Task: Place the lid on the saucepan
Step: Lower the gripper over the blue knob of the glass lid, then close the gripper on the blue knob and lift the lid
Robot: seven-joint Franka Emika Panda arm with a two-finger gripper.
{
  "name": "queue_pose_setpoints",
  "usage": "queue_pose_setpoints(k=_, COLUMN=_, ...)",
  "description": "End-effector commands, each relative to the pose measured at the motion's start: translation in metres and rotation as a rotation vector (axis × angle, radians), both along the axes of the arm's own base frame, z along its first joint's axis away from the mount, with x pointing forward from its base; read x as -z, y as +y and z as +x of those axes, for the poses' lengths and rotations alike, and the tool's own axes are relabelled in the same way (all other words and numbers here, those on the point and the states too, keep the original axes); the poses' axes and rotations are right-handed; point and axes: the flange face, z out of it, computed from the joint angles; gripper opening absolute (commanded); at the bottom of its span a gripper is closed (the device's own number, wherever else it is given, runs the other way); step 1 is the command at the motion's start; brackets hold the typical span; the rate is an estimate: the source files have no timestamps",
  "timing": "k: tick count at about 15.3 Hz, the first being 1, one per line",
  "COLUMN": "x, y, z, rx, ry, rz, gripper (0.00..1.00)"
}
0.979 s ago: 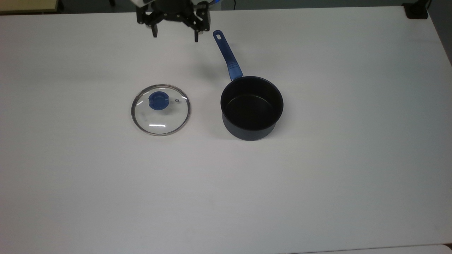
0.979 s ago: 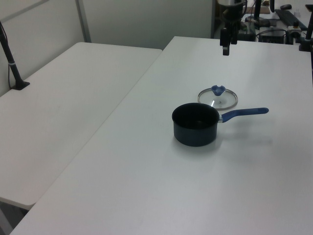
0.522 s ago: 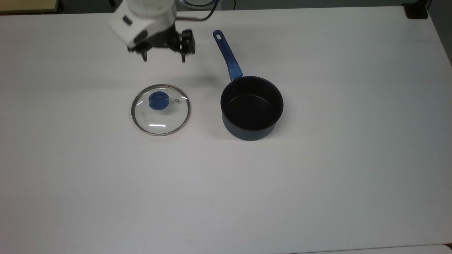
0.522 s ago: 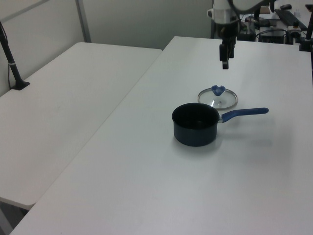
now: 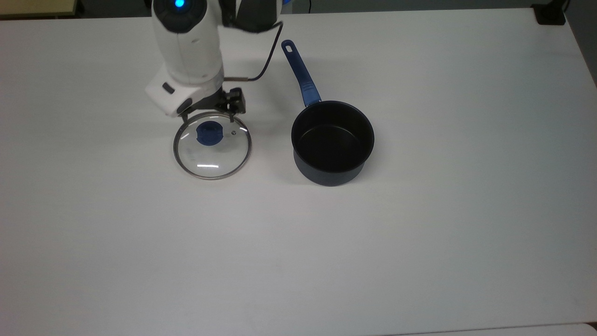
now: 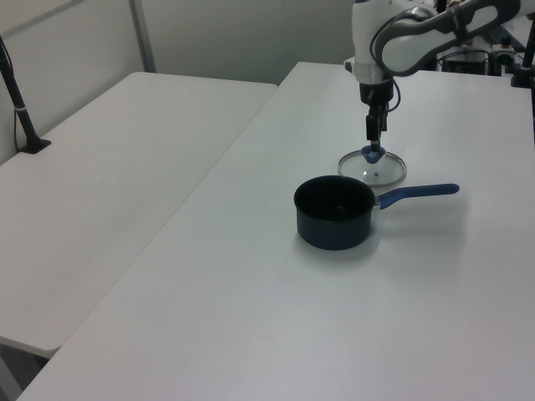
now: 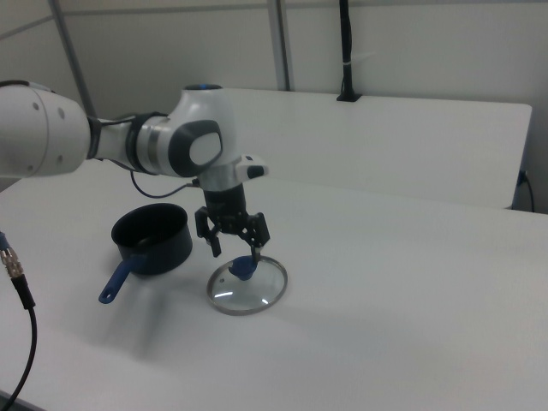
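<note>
Arm poised over the lid, saucepan standing uncovered on the desk.

The white desk (image 5: 419,242) carries everything. In the top view the arm (image 5: 186,42) reaches in from 12 o'clock and points its wrist straight down, so that the gripper (image 5: 208,116) hangs over the far edge of the lid; in the right view its jaws stand open, one finger on either side of the blue knob (image 7: 244,267) and just above it, gripping nothing. The saucepan (image 5: 332,142) sits upright at 3 o'clock of the lid in the top view, near it but apart, its black inside bare and its blue handle (image 5: 299,72) running off toward 11 o'clock. The lid (image 5: 212,144) lies flat on the desk, knob up, with a small steam vent (image 5: 233,132) beside the knob.
</note>
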Motion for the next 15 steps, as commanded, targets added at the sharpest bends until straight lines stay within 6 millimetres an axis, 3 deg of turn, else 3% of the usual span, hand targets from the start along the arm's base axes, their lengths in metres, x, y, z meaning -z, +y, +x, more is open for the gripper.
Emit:
queue_pose_setpoints(k=1, x=0.013, y=-0.011, z=0.000, rx=-0.017, ry=-0.031, rz=-0.008, gripper=0.96)
queue_pose_setpoints(k=9, x=0.038, y=-0.006, z=0.006, rx=-0.030, ry=-0.028, rz=-0.007, gripper=0.93)
queue_pose_setpoints(k=11, x=0.039, y=-0.005, z=0.005, rx=-0.031, ry=-0.027, rz=-0.006, gripper=0.79)
queue_pose_setpoints(k=13, x=0.038, y=-0.005, z=0.005, rx=-0.031, ry=-0.028, rz=-0.007, gripper=0.57)
queue_pose_setpoints(k=15, x=0.030, y=-0.006, z=0.006, rx=-0.034, ry=-0.037, rz=-0.008, gripper=0.47)
